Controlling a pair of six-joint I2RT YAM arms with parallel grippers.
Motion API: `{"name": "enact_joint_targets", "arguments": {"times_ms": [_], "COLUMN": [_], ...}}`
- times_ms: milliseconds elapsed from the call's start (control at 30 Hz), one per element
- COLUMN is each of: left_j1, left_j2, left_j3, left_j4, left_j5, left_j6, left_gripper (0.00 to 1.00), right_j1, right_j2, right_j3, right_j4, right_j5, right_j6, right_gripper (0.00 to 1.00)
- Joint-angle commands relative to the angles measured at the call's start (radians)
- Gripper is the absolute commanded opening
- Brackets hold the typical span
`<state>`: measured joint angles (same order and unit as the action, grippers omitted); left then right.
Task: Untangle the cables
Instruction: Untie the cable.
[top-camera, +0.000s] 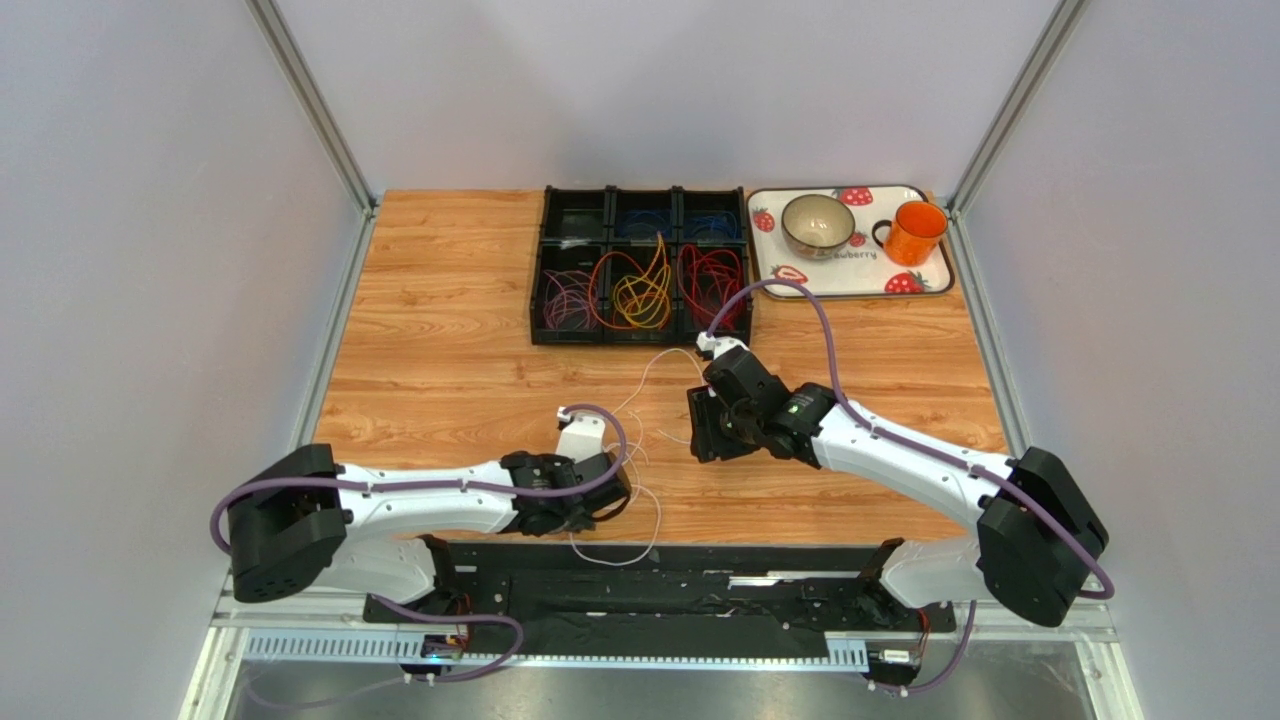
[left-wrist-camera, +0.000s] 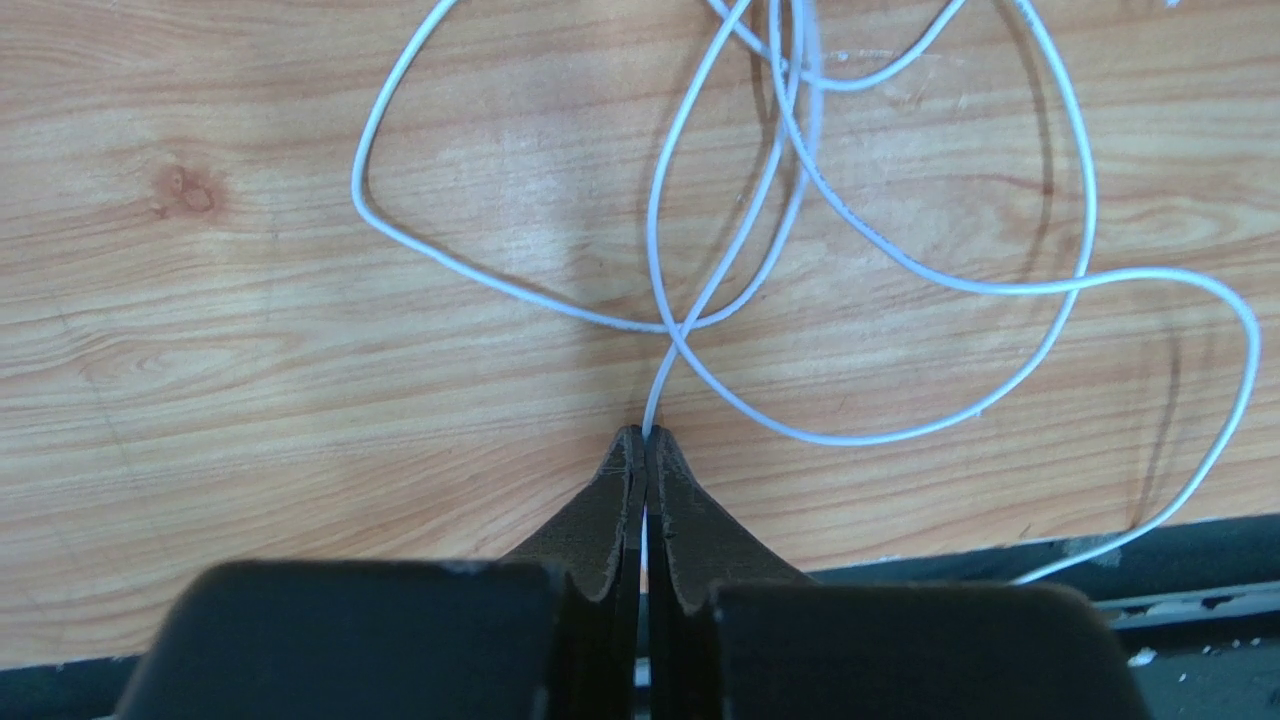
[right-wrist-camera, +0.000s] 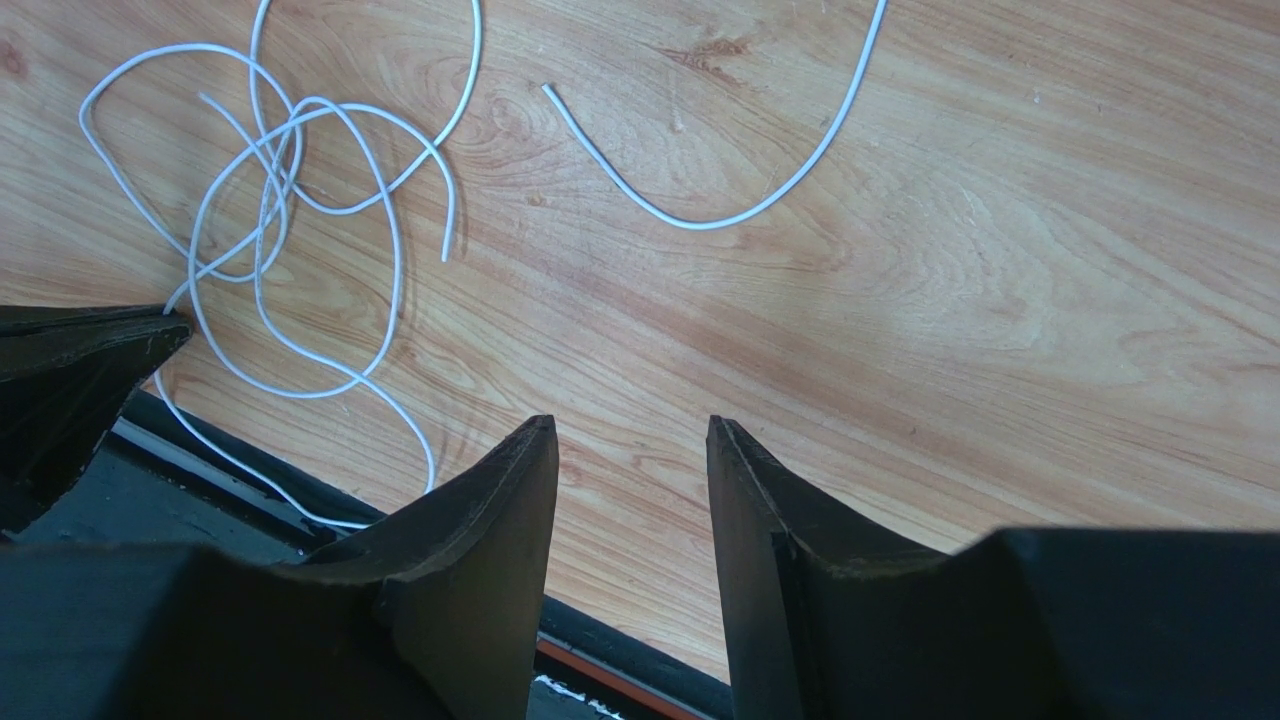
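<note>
A tangle of white cables (top-camera: 639, 435) lies on the wooden table between my grippers. My left gripper (left-wrist-camera: 646, 438) is shut on one white strand, whose loops (left-wrist-camera: 887, 435) spread ahead of it. In the top view the left gripper (top-camera: 613, 492) is just left of the tangle. My right gripper (right-wrist-camera: 631, 438) is open and empty above bare wood, in the top view (top-camera: 700, 428) just right of the tangle (right-wrist-camera: 271, 195). A loose white end of the tangle lies apart. Purple (top-camera: 568, 300), orange and yellow (top-camera: 642, 293), red (top-camera: 709, 278) and blue (top-camera: 661, 225) cables lie in a black compartment tray (top-camera: 538, 285).
A strawberry-print tray (top-camera: 932, 278) at the back right holds a bowl (top-camera: 818, 224) and an orange mug (top-camera: 914, 233). A black rail (top-camera: 661, 578) runs along the table's near edge, and a white strand hangs over it. Grey walls close in both sides.
</note>
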<state>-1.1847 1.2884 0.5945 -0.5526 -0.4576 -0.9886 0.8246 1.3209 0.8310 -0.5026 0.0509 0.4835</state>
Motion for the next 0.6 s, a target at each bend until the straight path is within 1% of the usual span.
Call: {"name": "enact_joint_targets", "arguments": {"times_ms": [0,33,67,100,133,200,233,367,400,433,567], "left_j1": [0.004,0.005,0.005,0.005,0.005,0.010,0.016,0.077,0.101,0.108,0.114], "left_j2": [-0.066,-0.083,-0.115,-0.130,-0.145,-0.188,-0.207,-0.230,-0.230,-0.228,-0.222], "left_j3": [0.077,0.109,0.187,0.230,0.316,0.398,0.468,0.589,0.611,0.657,0.745], "left_j4": [-0.061,-0.084,-0.146,-0.183,-0.251,-0.306,-0.338,-0.328,-0.319,-0.307,-0.277], "left_j5": [0.026,0.036,0.039,0.034,0.025,-0.007,-0.015,0.026,0.057,0.062,0.037], "left_j6": [0.060,0.085,0.126,0.142,0.175,0.205,0.240,0.335,0.352,0.381,0.449], "left_gripper": [0.00,0.00,0.00,0.00,0.00,0.00,0.00,0.00,0.00,0.00,0.00], "right_j1": [0.007,0.008,0.010,0.007,0.008,0.008,0.008,0.008,0.008,0.008,0.005], "right_j2": [-0.002,0.000,-0.002,-0.003,-0.005,-0.011,-0.011,-0.029,-0.037,-0.043,-0.072], "right_j3": [0.008,0.014,0.017,0.026,0.031,0.042,0.046,0.054,0.057,0.062,0.074], "right_j4": [0.035,0.029,0.024,0.021,0.016,0.012,0.007,-0.001,-0.002,-0.016,-0.053], "right_j5": [0.000,0.001,0.004,0.007,0.010,0.015,0.014,0.007,0.015,0.027,0.108], "right_j6": [0.010,0.010,0.007,0.001,0.000,-0.005,-0.006,-0.006,-0.011,-0.019,-0.040], "right_gripper": [0.45,0.45,0.45,0.45,0.45,0.45,0.45,0.45,0.45,0.45,0.45]}}
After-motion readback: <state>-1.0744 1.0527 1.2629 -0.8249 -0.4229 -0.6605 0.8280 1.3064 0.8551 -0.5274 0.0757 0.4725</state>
